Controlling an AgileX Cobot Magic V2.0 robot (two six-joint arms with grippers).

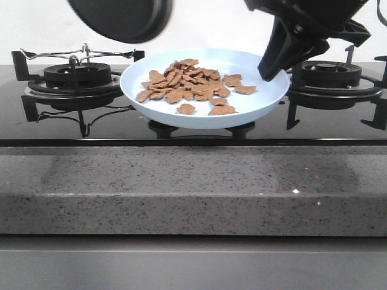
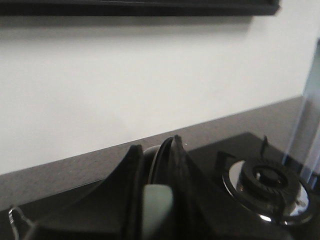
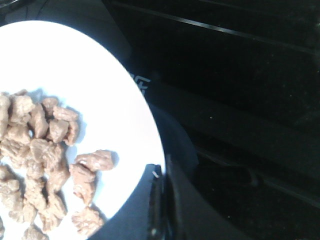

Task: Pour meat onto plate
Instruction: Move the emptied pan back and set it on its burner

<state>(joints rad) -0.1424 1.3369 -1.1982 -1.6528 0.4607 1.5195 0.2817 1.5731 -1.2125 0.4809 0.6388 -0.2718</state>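
1. The plate [image 1: 205, 90] is the landmark: it is held above the dark stove surface [image 1: 181, 130] between the left burner [image 1: 75, 75] and the right burner [image 1: 332, 75], pale blue and tilted toward the camera.
2. The meat [image 1: 190, 84] lies heaped on the plate, mostly toward its left and middle, with a few stray pieces near its front rim. Judged from this, the pouring looks done.
3. The black pan [image 1: 121, 18] hangs in the air above and to the left of the plate, clear of it, its underside facing the camera. That suits a pan already emptied.
4. The left hand [image 2: 155, 200] has its fingers pressed on a pale handle [image 2: 157, 210], which fits carrying the pan from outside the front view.
5. The right hand [image 1: 272, 69] reaches down at the plate's right rim. In the right wrist view its fingers [image 3: 157, 205] look pinched together on the rim, holding up the plate, though the contact is partly hidden.
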